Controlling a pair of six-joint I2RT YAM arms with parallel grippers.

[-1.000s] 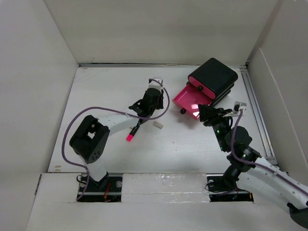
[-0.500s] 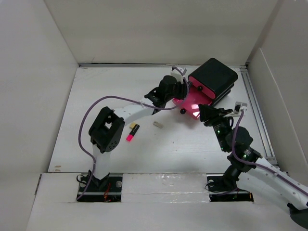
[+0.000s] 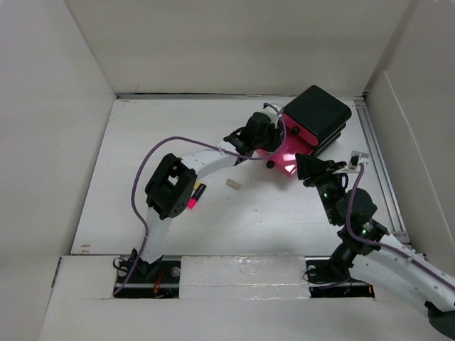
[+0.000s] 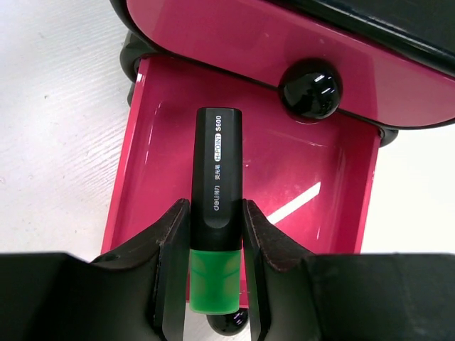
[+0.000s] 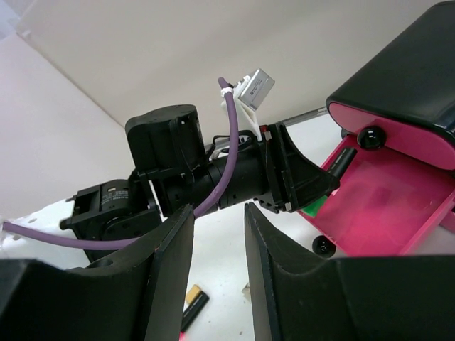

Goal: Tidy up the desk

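Left gripper had swung across to hover over the open pink drawer, jaws clamped on a green highlighter evidently for release directly below; right gripper stood parted, empty.

From above, my left gripper covers part of the open pink drawer, so I can't see the green highlighter in that view. The small white piece on the desk is too small to name. My left arm hides one end of the pink highlighter.
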